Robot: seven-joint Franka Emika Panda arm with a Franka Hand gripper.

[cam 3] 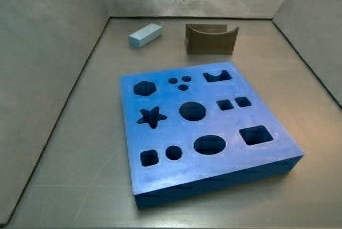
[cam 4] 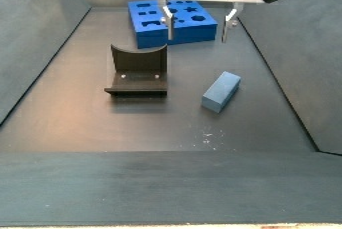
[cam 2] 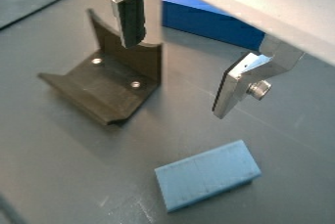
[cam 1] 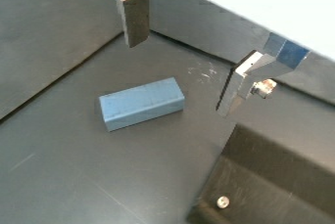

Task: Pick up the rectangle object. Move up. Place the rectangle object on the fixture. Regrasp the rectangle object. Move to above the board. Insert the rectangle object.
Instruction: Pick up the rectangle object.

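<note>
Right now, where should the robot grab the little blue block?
Probably from straight above, pinching the two long sides at the middle. The block lies flat on the floor with bare space around it, and the open gripper hangs above, near it.

claw [cam 1: 186,57] open, above rectangle object [cam 1: 141,104]

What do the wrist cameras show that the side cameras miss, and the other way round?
Only the wrist views show the fingers closely: flat silver plates, parted, nothing between them, the gripper hanging above the floor near the rectangle object. Only a side view shows the whole board with its star, circle, square and hexagon holes. Both kinds show the block lying loose on the floor and the empty fixture beside it.
</note>
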